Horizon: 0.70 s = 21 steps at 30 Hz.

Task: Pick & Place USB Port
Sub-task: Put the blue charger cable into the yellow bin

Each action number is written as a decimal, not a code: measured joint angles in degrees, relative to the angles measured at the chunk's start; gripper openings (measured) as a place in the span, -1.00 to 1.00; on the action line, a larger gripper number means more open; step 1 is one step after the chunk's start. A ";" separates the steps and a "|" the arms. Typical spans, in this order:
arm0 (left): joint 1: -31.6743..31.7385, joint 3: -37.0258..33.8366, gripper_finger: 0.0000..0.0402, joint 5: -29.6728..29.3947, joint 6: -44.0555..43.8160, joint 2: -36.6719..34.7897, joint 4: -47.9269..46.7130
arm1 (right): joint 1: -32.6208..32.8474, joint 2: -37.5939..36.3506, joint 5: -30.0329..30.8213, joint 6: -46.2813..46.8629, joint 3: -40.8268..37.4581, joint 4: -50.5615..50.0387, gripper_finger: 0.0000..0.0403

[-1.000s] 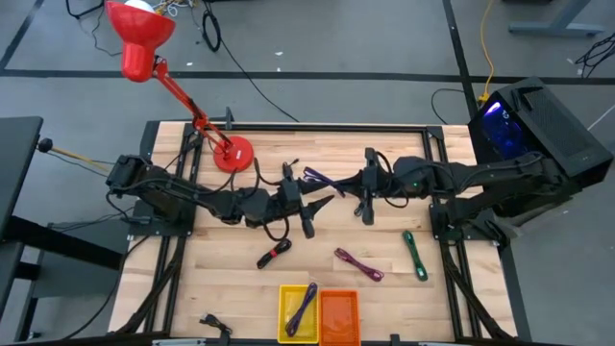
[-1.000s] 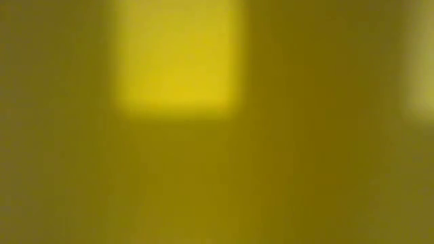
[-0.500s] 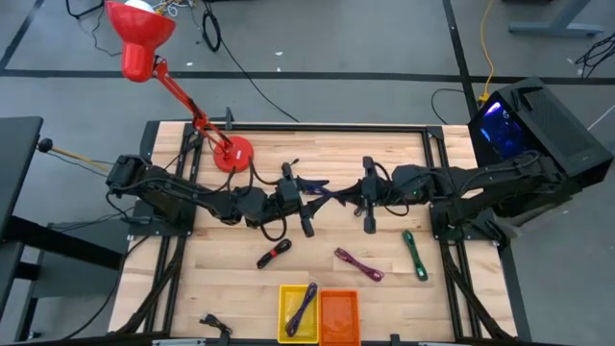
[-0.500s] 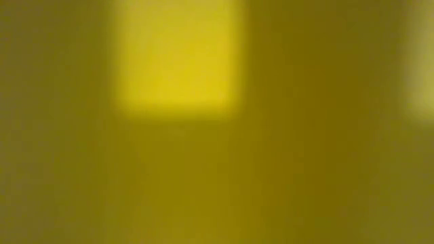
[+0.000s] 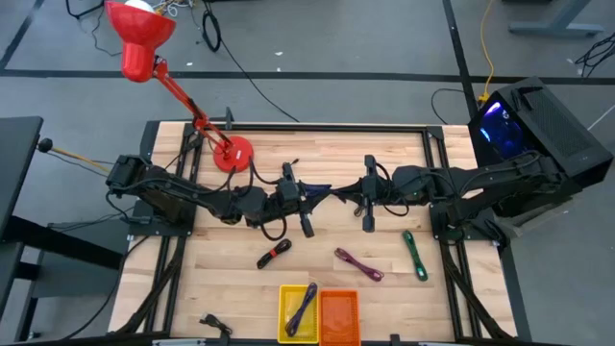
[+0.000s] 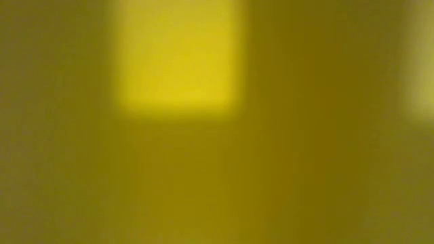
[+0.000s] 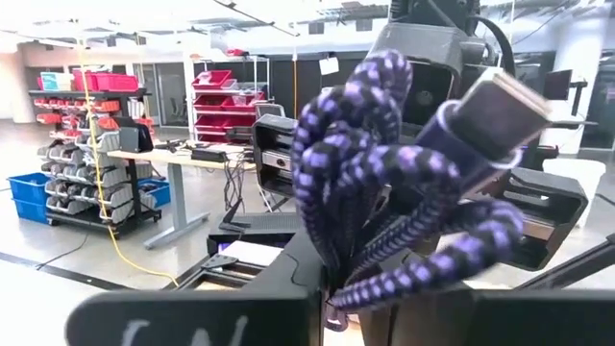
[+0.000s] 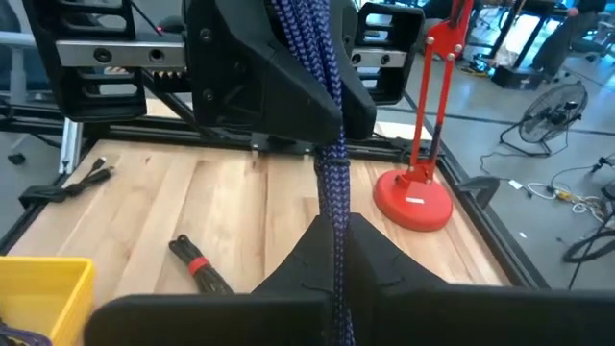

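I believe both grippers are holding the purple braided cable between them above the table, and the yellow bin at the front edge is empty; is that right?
Not quite. The yellow bin is not empty: the high view shows a purple cable lying in it. The rest holds: the left gripper and right gripper both hold the purple braided cable stretched between them above the table.

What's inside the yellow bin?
The yellow bin holds one purple cable, lying slantwise. The orange bin beside it looks empty. Whatever is under the cable is hidden.

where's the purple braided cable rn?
High view: purple braided cable stretched mid-table between the left end effector and right end effector, above the red-banded black cable.
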 joint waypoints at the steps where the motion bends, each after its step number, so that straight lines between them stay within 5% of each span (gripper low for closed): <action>1: 0.00 0.00 -0.86 -0.13 0.01 0.00 -0.20 | -0.04 0.00 0.22 -0.44 0.00 0.08 -0.94; 13: -0.53 -0.11 -0.86 -5.54 -2.63 0.09 -13.84 | -1.25 -2.52 6.69 -3.42 0.02 0.34 -0.42; 21: -6.53 -0.11 -0.86 -1.98 -20.11 -6.27 -38.95 | -5.22 -6.08 14.70 -0.57 0.04 -11.13 -0.33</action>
